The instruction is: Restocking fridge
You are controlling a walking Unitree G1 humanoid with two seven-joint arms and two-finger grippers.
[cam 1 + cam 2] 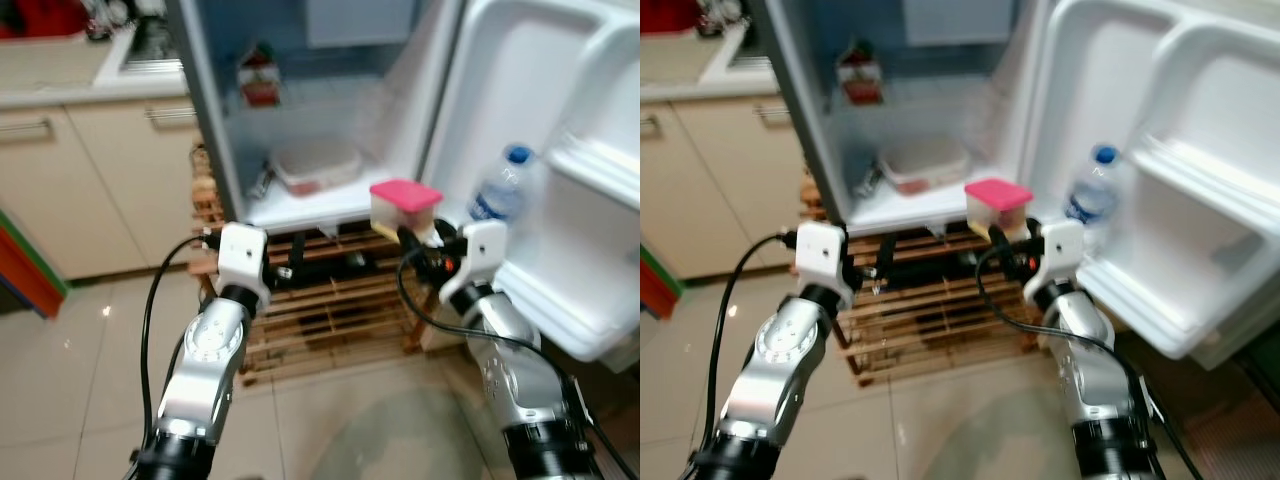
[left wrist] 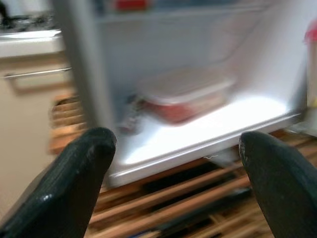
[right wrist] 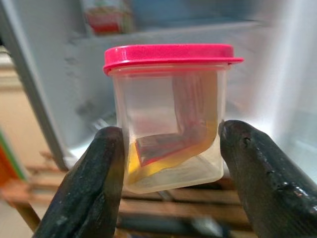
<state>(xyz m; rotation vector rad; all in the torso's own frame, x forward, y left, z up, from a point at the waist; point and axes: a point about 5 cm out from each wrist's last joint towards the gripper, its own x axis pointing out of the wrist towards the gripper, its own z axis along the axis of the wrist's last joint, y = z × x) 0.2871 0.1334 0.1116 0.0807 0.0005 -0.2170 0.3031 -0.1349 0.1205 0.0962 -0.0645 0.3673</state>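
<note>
The small fridge stands open on a wooden pallet. My right gripper is shut on a clear tub with a pink lid, held just in front of the bottom shelf's right end. In the right wrist view the tub sits upright between both fingers, with food slices inside. My left gripper stands open and empty before the fridge's lower left edge. On the bottom shelf rests a flat lidded container. A red carton stands on the shelf above.
The fridge door is swung wide to the right, with a water bottle in its lower rack. The wooden pallet lies under the fridge. Beige kitchen cabinets stand to the left, above a tiled floor.
</note>
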